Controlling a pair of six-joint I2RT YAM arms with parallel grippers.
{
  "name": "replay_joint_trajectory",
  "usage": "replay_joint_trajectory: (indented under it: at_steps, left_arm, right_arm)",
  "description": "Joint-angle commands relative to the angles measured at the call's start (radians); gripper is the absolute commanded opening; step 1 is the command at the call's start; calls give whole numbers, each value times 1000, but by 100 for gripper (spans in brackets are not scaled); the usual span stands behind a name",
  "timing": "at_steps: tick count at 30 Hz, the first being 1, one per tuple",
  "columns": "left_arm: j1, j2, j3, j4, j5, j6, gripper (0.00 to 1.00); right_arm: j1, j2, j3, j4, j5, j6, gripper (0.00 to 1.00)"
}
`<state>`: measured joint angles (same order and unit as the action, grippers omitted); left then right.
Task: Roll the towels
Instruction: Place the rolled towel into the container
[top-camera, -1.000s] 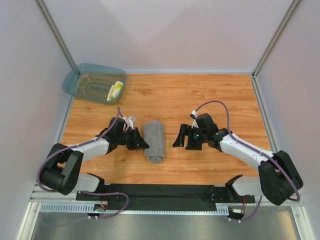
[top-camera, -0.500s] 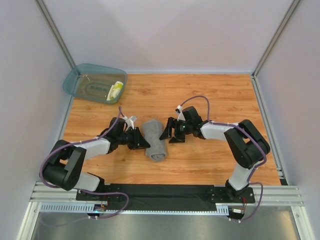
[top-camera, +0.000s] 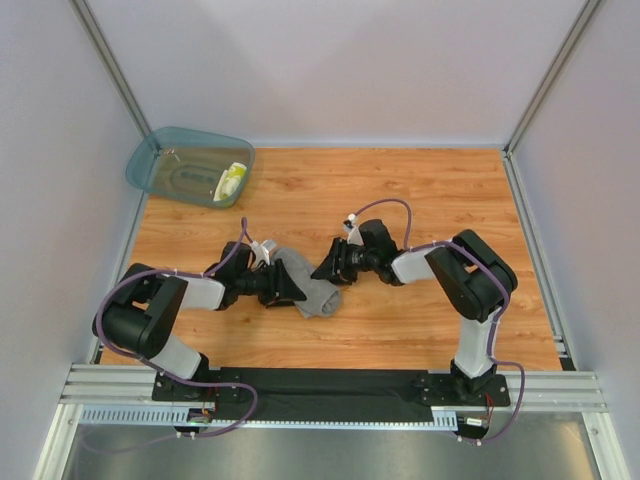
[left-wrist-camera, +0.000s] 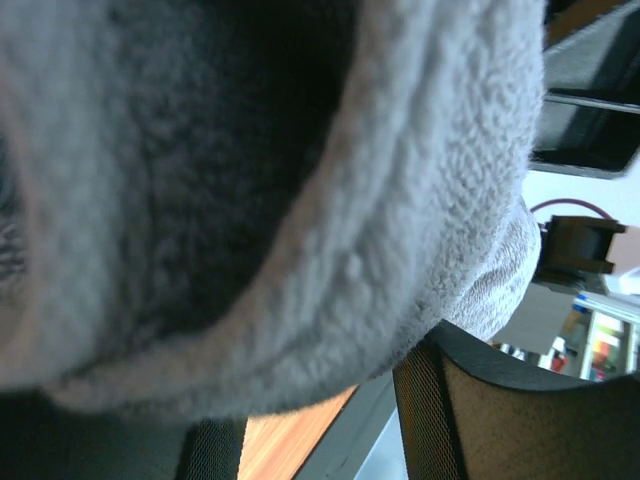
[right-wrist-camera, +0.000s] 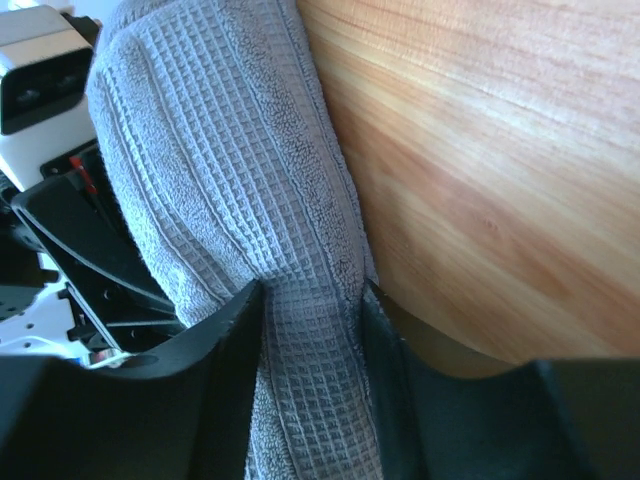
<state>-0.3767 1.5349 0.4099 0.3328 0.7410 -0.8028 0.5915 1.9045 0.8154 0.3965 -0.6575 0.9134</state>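
Right gripper (top-camera: 325, 270) has come in, pinching the rolled grey towel (top-camera: 318, 297)

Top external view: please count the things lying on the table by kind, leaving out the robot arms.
grey towel: 1
yellow-and-white cloth: 1
teal plastic tub: 1
Total: 3

The right gripper (top-camera: 328, 268) is brought leftward to mid-frame and is closing around the middle of the grey towel (top-camera: 320, 298). The left gripper (top-camera: 290, 285) is spread wider, and the towel is skewed.
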Motion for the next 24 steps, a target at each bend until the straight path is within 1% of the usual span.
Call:
replay_joint_trajectory:
  at_steps: [1,2,3,5,7,8,10,13,15,20,21,23,24]
  left_arm:
    - [-7,70,-45,132,-17,-19,61]
    - [-7,76,-51,149,-18,-29,61]
    - [-7,80,-57,162,-31,-39,61]
    - [-7,85,-65,169,-45,-45,63]
    - [-7,68,-63,146,-68,-39,65]
    - [-7,58,-60,126,-78,-32,66]
    - [-8,15,-46,37,-123,2,67]
    - [-8,-50,-19,-101,-195,46,68]
    - [-10,-79,-5,-174,-239,65,68]
    - [-21,-119,24,-296,-327,114,68]
    - [-24,-122,23,-308,-337,117,68]
    - [-40,-130,12,-319,-380,114,68]
    - [-45,-130,7,-318,-391,113,68]
  right_arm:
    - [44,77,-48,143,-27,102,41]
    - [51,102,-54,171,-39,125,40]
    - [66,114,-62,200,-45,149,36]
    - [86,152,-84,295,-63,230,35]
    - [120,174,-108,385,-74,284,33]
    - [132,191,-120,419,-73,307,32]
    - [163,208,-149,503,-70,379,31]
    - [197,211,-171,559,-62,450,31]
    - [218,197,-189,553,-41,458,31]
    - [235,124,-232,450,24,456,33]
    - [232,104,-248,421,39,447,37]
    - [237,38,-260,293,91,412,40]
    - [238,12,-260,236,111,395,48]
